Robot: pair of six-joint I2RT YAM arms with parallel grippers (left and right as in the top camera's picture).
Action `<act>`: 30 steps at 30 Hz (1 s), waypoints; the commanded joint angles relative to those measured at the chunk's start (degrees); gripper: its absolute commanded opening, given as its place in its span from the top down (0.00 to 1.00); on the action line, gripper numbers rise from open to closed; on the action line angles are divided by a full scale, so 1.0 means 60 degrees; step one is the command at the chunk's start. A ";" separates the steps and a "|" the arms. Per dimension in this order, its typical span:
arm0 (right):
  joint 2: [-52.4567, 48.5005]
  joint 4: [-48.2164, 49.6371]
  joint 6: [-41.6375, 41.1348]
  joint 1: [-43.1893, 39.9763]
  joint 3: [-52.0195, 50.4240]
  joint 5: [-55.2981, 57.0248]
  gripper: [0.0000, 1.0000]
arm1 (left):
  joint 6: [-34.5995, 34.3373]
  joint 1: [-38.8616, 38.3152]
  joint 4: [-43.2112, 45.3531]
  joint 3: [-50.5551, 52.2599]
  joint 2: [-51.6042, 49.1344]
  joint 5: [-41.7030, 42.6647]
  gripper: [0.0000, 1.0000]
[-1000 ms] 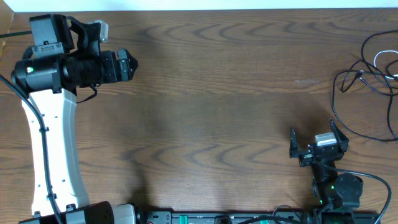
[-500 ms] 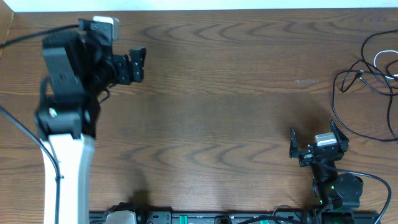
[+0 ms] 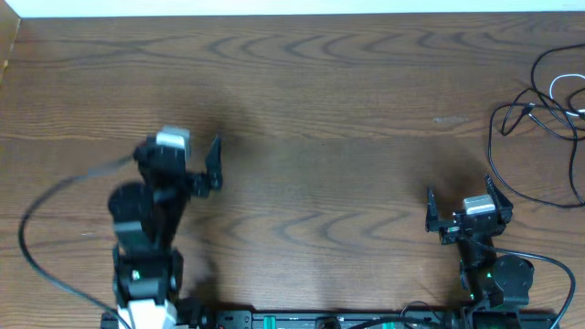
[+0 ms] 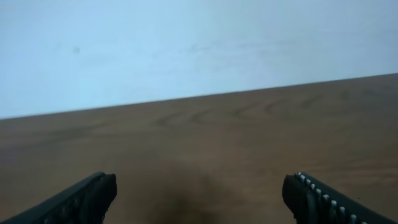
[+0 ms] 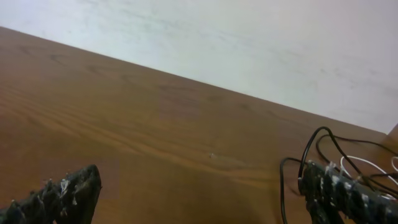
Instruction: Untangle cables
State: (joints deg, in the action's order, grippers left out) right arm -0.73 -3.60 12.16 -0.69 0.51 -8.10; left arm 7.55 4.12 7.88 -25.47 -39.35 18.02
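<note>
Find the black cable (image 3: 487, 157) and white cable (image 3: 558, 87) loosely crossed at the far right corner of the tabletop (image 3: 347, 110), running off its right edge. Expect light, limp, slippery cords; pinch a free loop or near a plug, not the crossing. See left gripper (image 4: 199, 208) and right gripper (image 3: 462, 196) spread wide, empty, well apart from both.

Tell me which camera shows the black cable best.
Overhead: the black cable lies in loose loops at the far right, though the frame cuts some off. The right wrist view catches only a few strands of the black cable, low on its right side. The left wrist view shows none of it.
</note>
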 commanded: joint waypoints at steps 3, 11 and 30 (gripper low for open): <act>0.0066 -0.0011 0.0022 -0.0076 -0.0033 0.0004 0.01 | 0.0062 0.0098 0.0310 0.1679 0.1763 -0.0699 0.09; 0.0066 -0.0011 0.0022 -0.0076 -0.0033 0.0004 0.01 | 0.0058 0.0098 0.0302 0.3501 0.4350 -0.0761 0.09; 0.0066 -0.0011 0.0022 -0.0076 -0.0033 0.0004 0.01 | 0.0062 0.0127 -0.1814 0.4207 0.6550 -0.0874 0.09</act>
State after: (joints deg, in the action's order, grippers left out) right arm -0.71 -3.57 12.16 -0.69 0.51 -8.10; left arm 7.55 4.51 -0.16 -0.78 -0.64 12.93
